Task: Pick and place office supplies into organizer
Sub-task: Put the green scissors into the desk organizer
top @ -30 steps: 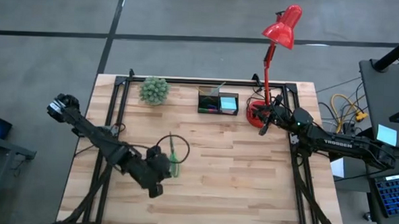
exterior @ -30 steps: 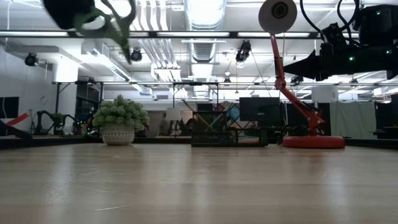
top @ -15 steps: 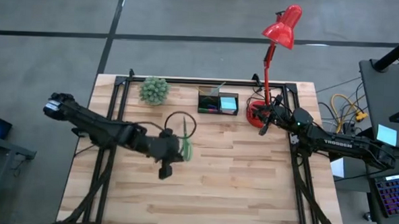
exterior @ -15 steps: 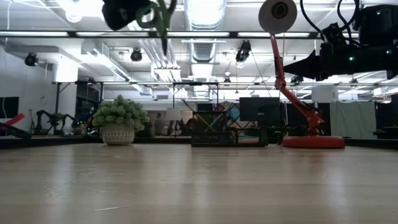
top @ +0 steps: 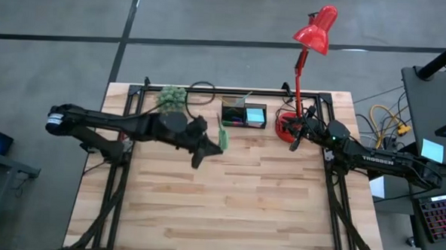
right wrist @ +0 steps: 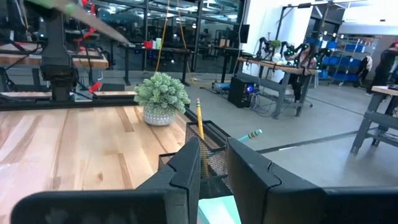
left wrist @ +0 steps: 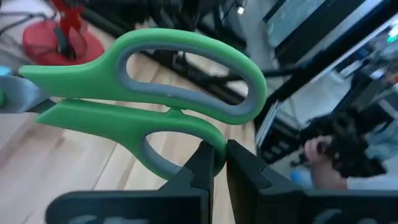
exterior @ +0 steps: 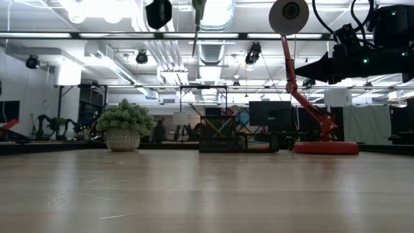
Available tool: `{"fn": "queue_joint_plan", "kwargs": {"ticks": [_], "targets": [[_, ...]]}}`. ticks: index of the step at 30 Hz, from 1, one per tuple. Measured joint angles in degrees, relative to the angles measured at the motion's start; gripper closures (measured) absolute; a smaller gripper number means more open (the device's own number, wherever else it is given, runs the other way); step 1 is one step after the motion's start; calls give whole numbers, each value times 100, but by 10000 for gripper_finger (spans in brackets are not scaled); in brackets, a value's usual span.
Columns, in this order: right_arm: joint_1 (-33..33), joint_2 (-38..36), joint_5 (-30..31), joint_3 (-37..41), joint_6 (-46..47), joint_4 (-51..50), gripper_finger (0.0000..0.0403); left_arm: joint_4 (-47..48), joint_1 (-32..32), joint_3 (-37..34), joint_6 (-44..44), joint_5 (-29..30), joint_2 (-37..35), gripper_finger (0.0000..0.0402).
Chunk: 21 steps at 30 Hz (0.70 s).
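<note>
the left gripper (left wrist: 214, 163) has its fingers pinched narrow on the lower handle loop of the scissors (left wrist: 155, 93), gripping the green rim so the two loops sit just past the fingertips and the blades run on away from the wrist, toward the lamp side. from above, the left gripper (top: 207, 142) hangs over the table (top: 227, 208) with the scissors (top: 222, 135) sticking out of it toward the back right, long axis angled at the organizer (top: 244, 114). the green tip sits just beside the organizer's near left corner, not yet over it. judging by the low view, the scissors (exterior: 198, 16) are carried high, well clear of the wood, blades pointing down.

that is the relation the coming move turns on: the organizer lies ahead and slightly right of the blades, close, and its compartments open upward, so the blades likely need to travel a little further over a compartment before being lowered. it already holds a pencil (right wrist: 200, 134) standing upright and a pen (right wrist: 250, 135) leaning out, which narrows the free room; the blades could catch the rim.

the plant (top: 172, 99) stands just behind the left arm.

the right gripper (top: 297, 137) waits by the lamp (top: 315, 29) base, also close to the organizer, its fingers a narrow gap apart and holding nothing.
</note>
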State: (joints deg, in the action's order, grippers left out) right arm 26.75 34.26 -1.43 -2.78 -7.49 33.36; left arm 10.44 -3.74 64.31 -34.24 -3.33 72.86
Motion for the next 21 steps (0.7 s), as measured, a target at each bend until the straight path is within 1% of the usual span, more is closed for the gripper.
{"fn": "queue_joint_plan", "kwargs": {"ticks": [3, 6, 12, 15, 21], "targets": [[0, 0, 0, -1, 0, 0, 335, -299, 262, -4, -148, -135, 13, 396], [-1, 0, 0, -1, -2, 0, 335, -379, 556, -20, -295, -346, 88, 396], [0, 0, 0, -1, -4, 2, 335, -1071, 1046, -83, -479, -1296, 428, 396], [-1, 0, 0, -3, -4, 2, 335, -1150, 1277, -80, -595, -1736, 622, 396], [-1, 0, 0, -3, -5, 2, 335, -1623, 1754, -62, -599, -2049, 851, 397]]}}
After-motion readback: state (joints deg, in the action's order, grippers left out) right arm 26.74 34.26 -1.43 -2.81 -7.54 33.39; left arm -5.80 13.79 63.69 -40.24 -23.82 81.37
